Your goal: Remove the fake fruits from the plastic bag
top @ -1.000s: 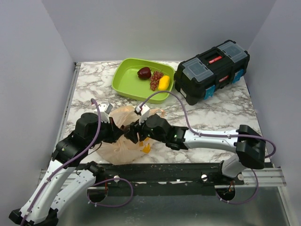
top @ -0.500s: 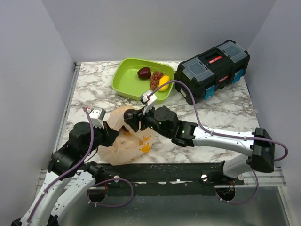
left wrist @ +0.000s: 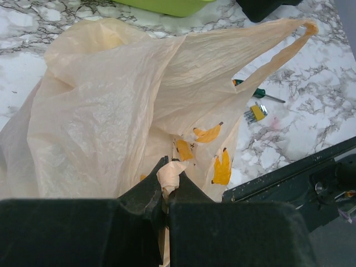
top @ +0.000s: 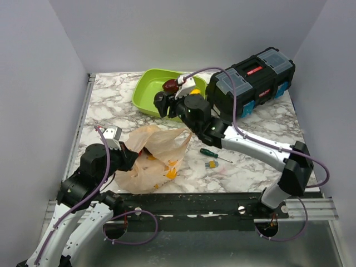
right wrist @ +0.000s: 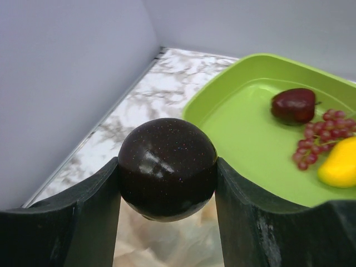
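The right gripper (top: pixel 162 104) has swung from the plastic bag (left wrist: pixel 111 111) up over the near rim of the lime-green tray (right wrist: pixel 245 122), clamping a dark purple fruit (right wrist: pixel 167 167); the left gripper (left wrist: pixel 166 192) pinches a fold of the bag, which lies on the tabletop (top: pixel 250 133)

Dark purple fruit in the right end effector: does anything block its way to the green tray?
Nothing visible does. The right end effector holds the dark purple fruit at the lime-green tray's near rim. Bare tray floor lies just ahead, and the red fruit, grapes and yellow fruit sit farther across.
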You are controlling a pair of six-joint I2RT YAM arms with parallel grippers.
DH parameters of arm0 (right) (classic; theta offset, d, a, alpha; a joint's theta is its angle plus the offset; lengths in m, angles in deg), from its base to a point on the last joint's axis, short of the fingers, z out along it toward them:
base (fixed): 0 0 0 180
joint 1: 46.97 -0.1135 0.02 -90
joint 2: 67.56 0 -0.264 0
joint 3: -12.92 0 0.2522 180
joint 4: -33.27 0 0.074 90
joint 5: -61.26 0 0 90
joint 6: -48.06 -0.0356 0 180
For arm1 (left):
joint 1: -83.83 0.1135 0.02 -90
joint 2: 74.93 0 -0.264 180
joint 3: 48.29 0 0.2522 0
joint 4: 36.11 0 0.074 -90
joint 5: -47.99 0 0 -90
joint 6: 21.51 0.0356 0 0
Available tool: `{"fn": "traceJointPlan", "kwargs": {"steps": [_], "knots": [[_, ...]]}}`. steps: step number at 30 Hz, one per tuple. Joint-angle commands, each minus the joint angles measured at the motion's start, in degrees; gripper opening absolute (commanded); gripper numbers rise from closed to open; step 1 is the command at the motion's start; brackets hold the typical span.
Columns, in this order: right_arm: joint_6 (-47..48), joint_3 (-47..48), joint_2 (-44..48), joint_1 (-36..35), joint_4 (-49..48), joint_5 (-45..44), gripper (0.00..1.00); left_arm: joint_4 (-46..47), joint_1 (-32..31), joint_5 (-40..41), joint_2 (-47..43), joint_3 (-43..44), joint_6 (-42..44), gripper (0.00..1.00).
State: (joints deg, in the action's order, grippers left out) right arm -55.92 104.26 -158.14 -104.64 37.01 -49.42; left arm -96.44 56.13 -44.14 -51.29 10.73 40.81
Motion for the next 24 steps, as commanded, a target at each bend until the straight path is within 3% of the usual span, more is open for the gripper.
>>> {"fn": "traceJointPlan", "kwargs": {"steps": [1,6,9,18,24], "knots": [[-3.4,4.27,-5.99,7.21,1.95,0.11,0.04,0.87,0.42,0.73,-0.52,-0.69,-0.08,0.0],[-7.75,11.6,-13.99,16.31,4.97,8.67,0.04,1.04,0.38,0.29,-0.84,-0.78,0.09,0.0],[-7.06,20.38,-21.32,18.94,11.74,7.5,0.04,1.04,0.41,0.33,-0.79,-0.75,0.08,0.0],[-4.23,44.2,-41.57,21.55,24.04,5.34,0.04,1.04,0.72,0.08,-0.35,-0.77,0.17,0.0],[-4.18,52.38,-49.85,21.56,27.34,6.49,0.06,1.39,0.85,-0.33,-1.83,-0.94,0.34,0.0]]}}
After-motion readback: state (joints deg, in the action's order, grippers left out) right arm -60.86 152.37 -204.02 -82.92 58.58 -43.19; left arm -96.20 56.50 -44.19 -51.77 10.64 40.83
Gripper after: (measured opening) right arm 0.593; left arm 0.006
